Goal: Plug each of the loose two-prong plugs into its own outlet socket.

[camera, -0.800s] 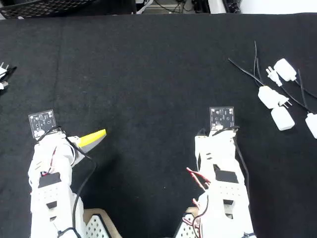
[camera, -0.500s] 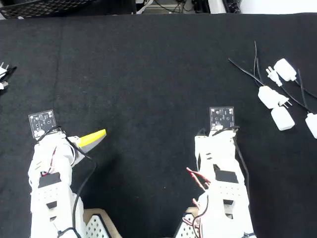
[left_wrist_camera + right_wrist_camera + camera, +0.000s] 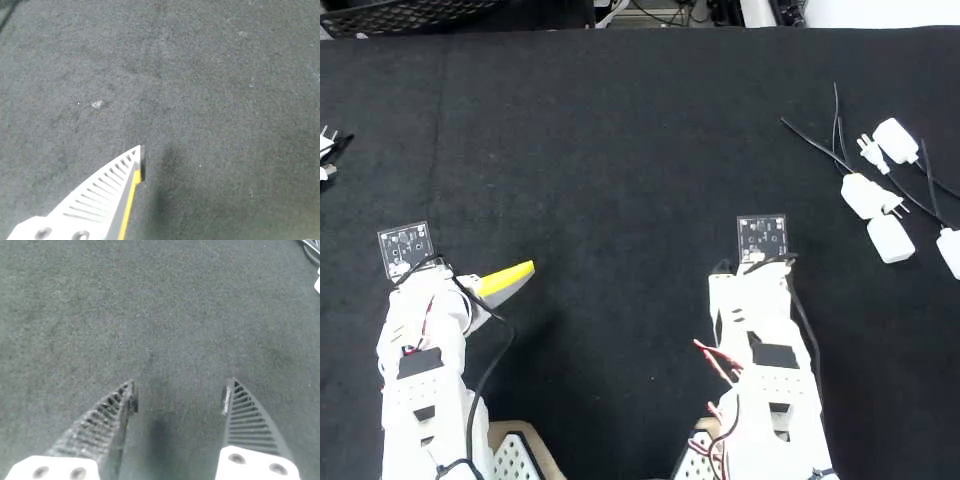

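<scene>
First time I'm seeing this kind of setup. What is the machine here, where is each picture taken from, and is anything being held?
Two white robot arms sit side by side at a table covered in black cloth. One picture looks down from above: the left arm and right arm are at its bottom edge. The other two come from cameras on the wrists, looking along each gripper. The left gripper is open, the right gripper too; neither holds anything. Loose white plugs with black cords lie near the table's right edge.
</scene>
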### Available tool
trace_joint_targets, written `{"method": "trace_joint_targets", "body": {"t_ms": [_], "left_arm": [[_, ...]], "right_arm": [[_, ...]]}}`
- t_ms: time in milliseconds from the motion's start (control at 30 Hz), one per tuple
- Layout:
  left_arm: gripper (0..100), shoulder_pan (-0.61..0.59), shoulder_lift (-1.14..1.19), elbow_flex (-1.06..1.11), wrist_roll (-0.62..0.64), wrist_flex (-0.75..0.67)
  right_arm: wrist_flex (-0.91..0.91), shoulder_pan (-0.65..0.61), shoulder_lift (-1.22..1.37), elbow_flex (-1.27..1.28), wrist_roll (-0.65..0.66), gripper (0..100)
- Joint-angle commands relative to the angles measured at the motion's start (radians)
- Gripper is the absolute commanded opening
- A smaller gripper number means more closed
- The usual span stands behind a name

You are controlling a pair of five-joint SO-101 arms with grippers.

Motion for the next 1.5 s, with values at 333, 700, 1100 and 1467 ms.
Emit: {"method": "trace_joint_targets", "body": {"t_ms": [333,700,1100,1467], "left_arm": [[62,0.012,-0.006,0.019,-0.003,0.005],[62,0.007,-0.015,0.019,-0.008,0.04],[62,0.004,-0.015,0.019,-0.008,0.044],[62,0.002,-0.015,0.019,-0.009,0.044]], "right_arm": [[0.304,0.338,-0.016,-0.271,0.009,27.3],[0.502,0.423,-0.01,-0.47,0.031,27.3],[0.698,0.433,-0.007,-0.702,0.14,27.3],[1.069,0.431,0.007,-1.015,0.169,27.4]]}}
